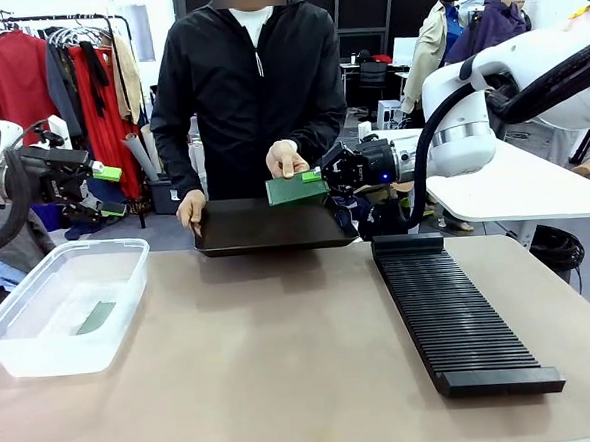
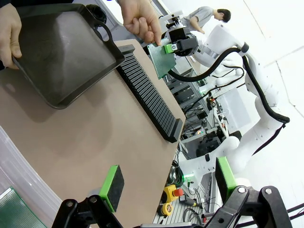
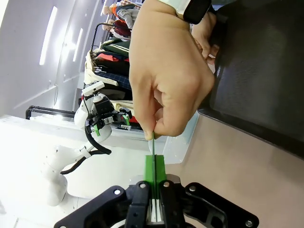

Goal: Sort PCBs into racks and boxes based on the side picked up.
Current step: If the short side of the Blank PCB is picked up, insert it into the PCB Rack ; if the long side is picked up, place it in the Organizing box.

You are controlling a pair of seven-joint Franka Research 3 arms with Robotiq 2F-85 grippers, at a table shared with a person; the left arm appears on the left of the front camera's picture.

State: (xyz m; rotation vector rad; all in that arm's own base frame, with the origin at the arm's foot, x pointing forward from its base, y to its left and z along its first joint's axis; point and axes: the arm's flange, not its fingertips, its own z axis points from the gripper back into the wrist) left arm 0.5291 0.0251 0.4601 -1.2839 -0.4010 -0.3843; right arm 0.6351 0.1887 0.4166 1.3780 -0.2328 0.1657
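Observation:
A green PCB [image 1: 295, 190] hangs above the far side of the table, and my right gripper [image 1: 319, 176] is shut on its right end. The person's hand [image 1: 286, 159] pinches the same board from above. In the right wrist view the PCB [image 3: 154, 146] is edge-on between the closed pads [image 3: 160, 166], under the person's fingers [image 3: 171, 80]. My left gripper [image 1: 108, 187] hangs open and bare at the far left, above the clear box [image 1: 65, 305]. Another PCB [image 1: 95, 316] lies in that box. The black slotted rack [image 1: 456, 311] lies on the right.
The person's other hand [image 1: 191, 208] holds a shallow black tray [image 1: 270, 225] at the table's far edge, seen tilted in the left wrist view [image 2: 61, 52]. The tan tabletop [image 1: 283, 352] lies open between box and rack. Clothes racks and other people stand behind.

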